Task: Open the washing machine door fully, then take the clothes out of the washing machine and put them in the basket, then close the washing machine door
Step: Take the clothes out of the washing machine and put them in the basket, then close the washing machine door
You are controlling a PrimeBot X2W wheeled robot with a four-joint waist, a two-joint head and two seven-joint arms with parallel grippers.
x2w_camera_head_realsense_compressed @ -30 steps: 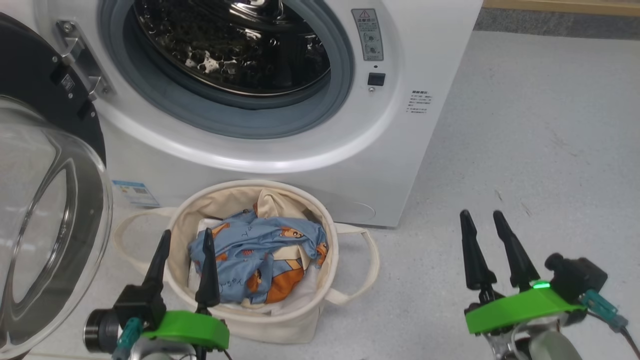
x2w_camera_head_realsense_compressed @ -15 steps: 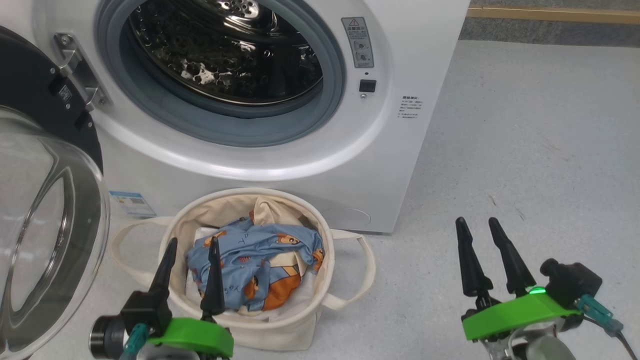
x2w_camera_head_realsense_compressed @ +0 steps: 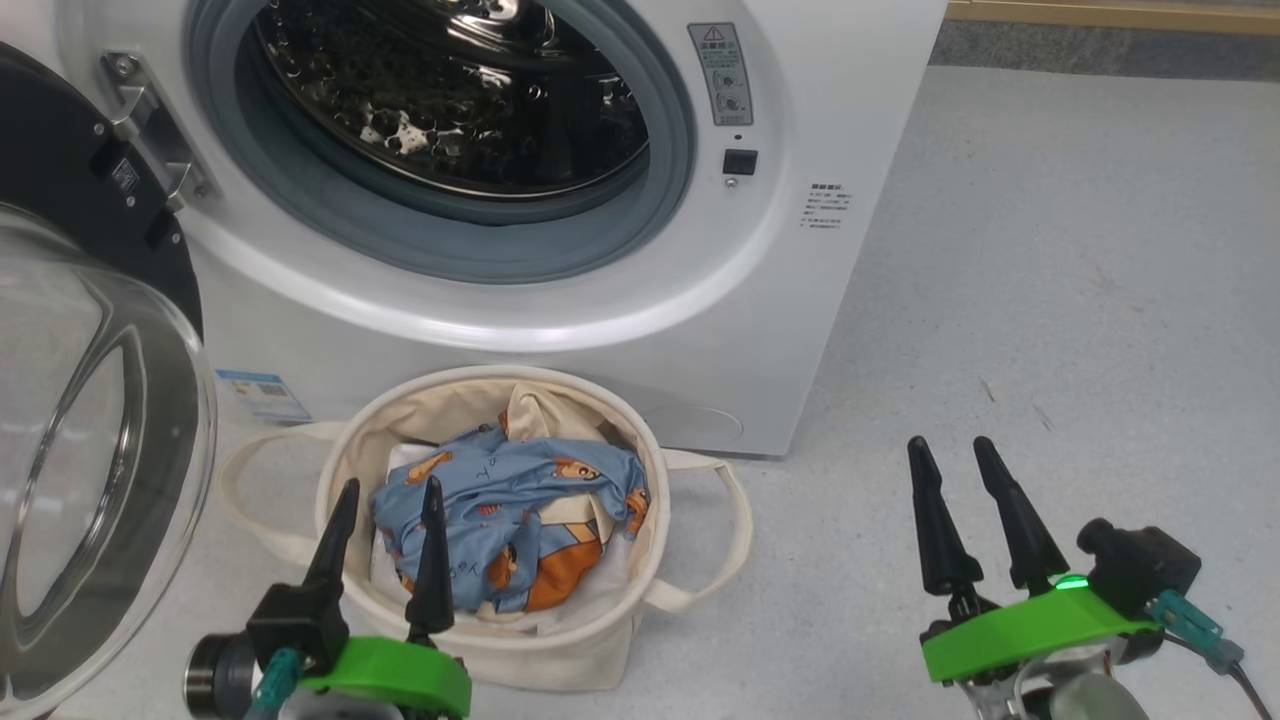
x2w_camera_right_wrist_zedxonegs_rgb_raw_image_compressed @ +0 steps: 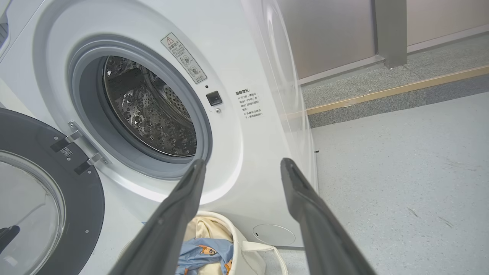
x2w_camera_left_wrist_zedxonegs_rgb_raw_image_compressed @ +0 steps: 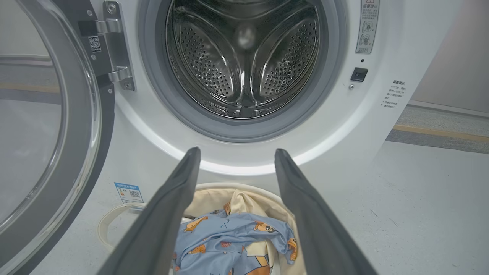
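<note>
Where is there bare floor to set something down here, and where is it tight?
Open grey floor lies right of the washing machine and basket, around the right gripper. The drum is empty. Tight: between the open washing machine door and the basket, by the left gripper; clothes fill the basket.

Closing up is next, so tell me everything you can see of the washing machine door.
The washing machine door is round: a wide glossy black rim around a bulging clear glass bowl. It stands swung wide open on the robot's left, hung from a metal hinge beside the porthole of the washing machine. Nothing else seems to touch it.
</note>
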